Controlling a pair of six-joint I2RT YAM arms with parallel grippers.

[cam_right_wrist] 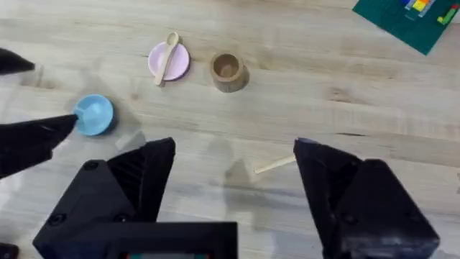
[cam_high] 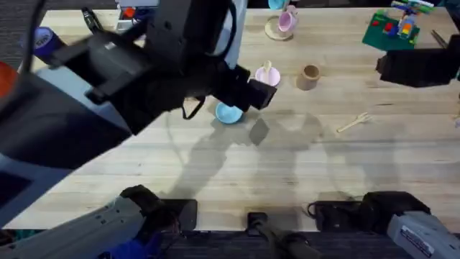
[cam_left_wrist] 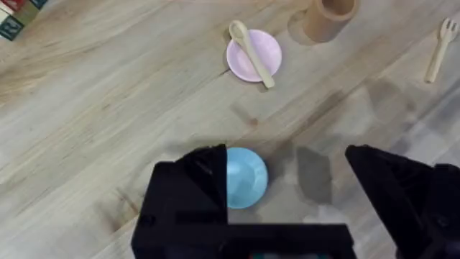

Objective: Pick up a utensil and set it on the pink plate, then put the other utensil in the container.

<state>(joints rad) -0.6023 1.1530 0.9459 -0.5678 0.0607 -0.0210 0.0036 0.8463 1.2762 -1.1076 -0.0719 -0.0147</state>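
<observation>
Spoon lying across pink plate, bowl end past the rim, handle past the opposite edge; first step judged complete. Fork flat on counter, well apart from cup, tines pointing away from the arm bases. Fork seen again at frame edge in left wrist view, and partly hidden behind a finger in right wrist view.

Left tool wide open, nothing held, hovering above blue plate. Right tool wide open, nothing held, above counter near fork.

Risks, as judged:
- Fork thin and flat against wood; fingers likely to slip over it or skid it aside without a low, square approach.
- Cup narrow and light; a tilted fork striking the rim could tip it or bounce out.
- Spoon overhanging plate; a passing arm could knock it off.

Containers: cup upright, interior appearing empty. Blue plate bare. Pink mug far back on a round coaster, contents not discernible.
</observation>
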